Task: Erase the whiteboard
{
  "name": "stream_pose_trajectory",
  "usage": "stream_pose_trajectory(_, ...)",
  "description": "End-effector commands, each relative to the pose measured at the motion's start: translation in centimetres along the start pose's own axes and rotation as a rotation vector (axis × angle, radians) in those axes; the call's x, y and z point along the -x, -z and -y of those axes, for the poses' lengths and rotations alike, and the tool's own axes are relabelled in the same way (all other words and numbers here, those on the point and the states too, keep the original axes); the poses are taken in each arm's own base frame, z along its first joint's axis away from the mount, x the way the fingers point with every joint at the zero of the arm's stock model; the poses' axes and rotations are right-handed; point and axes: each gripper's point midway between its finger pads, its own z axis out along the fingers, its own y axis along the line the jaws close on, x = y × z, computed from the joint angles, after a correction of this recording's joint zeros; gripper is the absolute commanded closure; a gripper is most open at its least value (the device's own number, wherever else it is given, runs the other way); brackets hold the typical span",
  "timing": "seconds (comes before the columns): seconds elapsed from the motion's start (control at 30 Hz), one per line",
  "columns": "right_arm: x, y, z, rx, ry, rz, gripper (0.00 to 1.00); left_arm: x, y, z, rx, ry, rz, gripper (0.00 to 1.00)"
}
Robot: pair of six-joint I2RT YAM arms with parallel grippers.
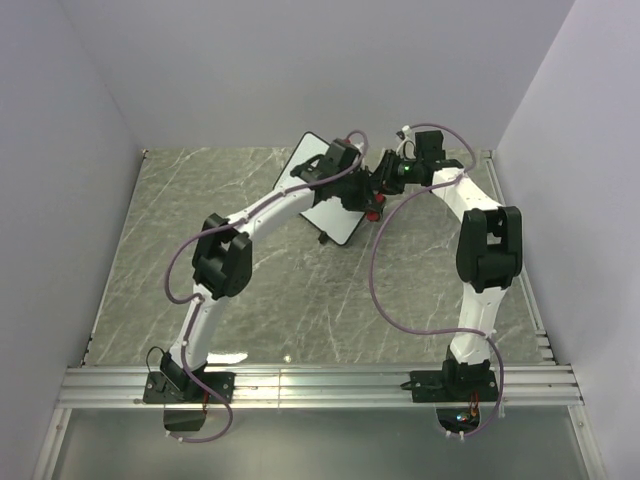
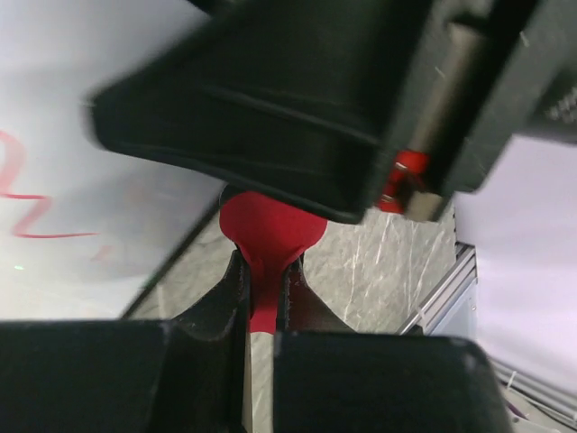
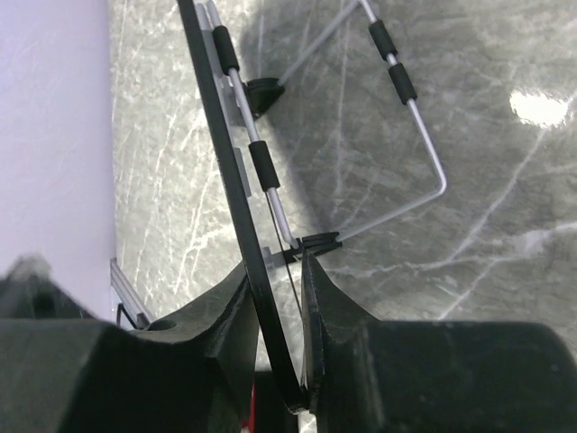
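The whiteboard [image 1: 333,215] stands tilted at the back middle of the table. In the left wrist view its white face [image 2: 81,135] carries red scribbles [image 2: 36,212] at the left. My left gripper [image 1: 360,195] is at the board's right edge and is shut on the red part of the eraser [image 2: 266,236]; its jaws pinch it tight [image 2: 263,271]. My right gripper [image 1: 380,183] is shut on the board's black frame [image 3: 221,135], which I see edge-on between the fingers [image 3: 275,280]. The right gripper's black body fills the top of the left wrist view [image 2: 297,99].
The board's wire stand [image 3: 424,153] with black sleeves rests on the grey marble table [image 1: 300,290] behind the board. White walls close in the left, back and right. An aluminium rail [image 1: 320,385] runs along the near edge by the arm bases.
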Motion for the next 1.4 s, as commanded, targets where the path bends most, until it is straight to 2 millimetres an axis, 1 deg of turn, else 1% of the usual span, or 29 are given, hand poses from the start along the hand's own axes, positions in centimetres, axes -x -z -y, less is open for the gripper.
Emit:
stream_pose_trajectory(0.0,-2.4,-0.5,2.0,-0.065,-0.043,-0.054,0.88,0.9,-1.1,0.3,-0.003,-0.038,0.053,1.00)
stream_pose_trajectory(0.03,-2.6,-0.6,2.0,-0.062,-0.041,-0.060,0.89,0.4,-1.8,-0.8,0.026,-0.031,0.047,1.00)
stream_pose_trajectory(0.07,-3.0,-0.5,2.3,-0.068,-0.047,-0.068,0.90,0.4,-1.9,-1.5,0.044,-0.024,0.047,1.00)
stream_pose_trajectory(0.1,-3.1,-0.4,2.3,-0.076,-0.045,-0.066,0.92,0.2,-2.2,-3.0,0.070,-0.003,0.040,1.00)
stream_pose_trajectory(0.17,-3.4,-0.2,2.6,-0.084,-0.043,-0.075,0.93,0.7,-1.9,-4.0,0.073,0.014,0.059,1.00)
stream_pose_trajectory(0.2,-3.3,-0.1,2.6,-0.090,-0.041,-0.069,0.93,0.4,-1.8,-5.7,0.091,0.043,0.050,1.00)
stream_pose_trajectory(0.23,-3.5,0.0,2.6,-0.089,-0.042,-0.071,0.94,1.1,-0.9,-5.4,0.081,0.041,0.075,1.00)
stream_pose_trajectory(0.27,-3.7,0.0,2.7,-0.092,-0.043,-0.075,0.94,1.8,-0.5,-6.1,0.087,0.045,0.097,1.00)
stream_pose_trajectory(0.3,-3.7,0.1,2.8,-0.094,-0.044,-0.073,0.94,1.6,-0.3,-6.9,0.101,0.053,0.096,1.00)
stream_pose_trajectory(0.37,-3.9,0.1,2.8,-0.094,-0.042,-0.076,0.96,2.1,0.2,-8.1,0.120,0.069,0.106,1.00)
stream_pose_trajectory(0.4,-4.0,0.0,2.9,-0.096,-0.046,-0.081,0.97,2.6,0.5,-9.3,0.133,0.089,0.110,1.00)
stream_pose_trajectory(0.43,-4.1,0.0,2.9,-0.091,-0.048,-0.085,0.98,2.7,0.7,-9.8,0.132,0.099,0.107,1.00)
stream_pose_trajectory(0.47,-4.2,0.0,2.9,-0.092,-0.052,-0.090,0.99,3.6,1.2,-10.2,0.124,0.104,0.128,1.00)
stream_pose_trajectory(0.5,-4.2,0.0,3.0,-0.094,-0.054,-0.092,0.99,3.8,1.7,-10.1,0.121,0.101,0.135,1.00)
stream_pose_trajectory(0.57,-4.2,0.1,3.0,-0.099,-0.051,-0.093,0.99,5.1,3.4,-8.5,0.090,0.069,0.165,1.00)
stream_pose_trajectory(0.6,-4.2,0.0,3.1,-0.104,-0.050,-0.092,1.00,5.5,4.1,-7.6,0.076,0.054,0.173,1.00)
stream_pose_trajectory(0.63,-4.0,0.1,3.1,-0.103,-0.049,-0.089,1.00,6.1,5.4,-6.0,0.044,0.030,0.197,1.00)
stream_pose_trajectory(0.67,-3.9,0.1,3.0,-0.100,-0.049,-0.088,1.00,6.2,6.0,-5.0,0.023,0.015,0.206,1.00)
stream_pose_trajectory(0.7,-4.0,0.0,3.1,-0.102,-0.052,-0.093,1.00,6.2,6.3,-4.8,0.017,0.007,0.219,1.00)
stream_pose_trajectory(0.73,-4.1,-0.1,3.2,-0.101,-0.057,-0.096,1.00,6.4,7.2,-3.9,0.008,-0.002,0.238,1.00)
stream_pose_trajectory(0.8,-4.2,-0.3,3.3,-0.101,-0.062,-0.104,1.00,6.2,7.4,-4.3,0.026,-0.002,0.245,1.00)
stream_pose_trajectory(0.83,-4.2,-0.3,3.4,-0.102,-0.063,-0.105,1.00,6.1,7.3,-4.7,0.041,-0.003,0.251,1.00)
stream_pose_trajectory(0.9,-4.4,-0.2,3.5,-0.102,-0.063,-0.109,1.00,5.8,6.7,-6.3,0.089,0.006,0.249,1.00)
stream_pose_trajectory(0.97,-4.7,-0.2,3.7,-0.107,-0.063,-0.116,1.00,5.8,6.3,-6.6,0.096,-0.002,0.253,1.00)
stream_pose_trajectory(1.0,-4.7,-0.2,3.6,-0.105,-0.062,-0.117,1.00,5.4,5.6,-7.0,0.093,0.001,0.242,1.00)
stream_pose_trajectory(1.03,-4.8,-0.2,3.6,-0.104,-0.064,-0.120,1.00,5.4,5.2,-6.9,0.083,-0.004,0.247,1.00)
stream_pose_trajectory(1.13,-5.1,-0.2,3.6,-0.098,-0.078,-0.123,1.00,4.3,3.5,-6.9,0.085,-0.015,0.223,1.00)
stream_pose_trajectory(1.17,-5.1,-0.3,3.5,-0.093,-0.081,-0.123,1.00,4.1,3.0,-6.2,0.071,-0.026,0.224,1.00)
stream_pose_trajectory(1.37,-5.7,-0.5,3.3,-0.065,-0.113,-0.131,1.00,3.2,1.0,-5.0,0.064,-0.050,0.230,1.00)
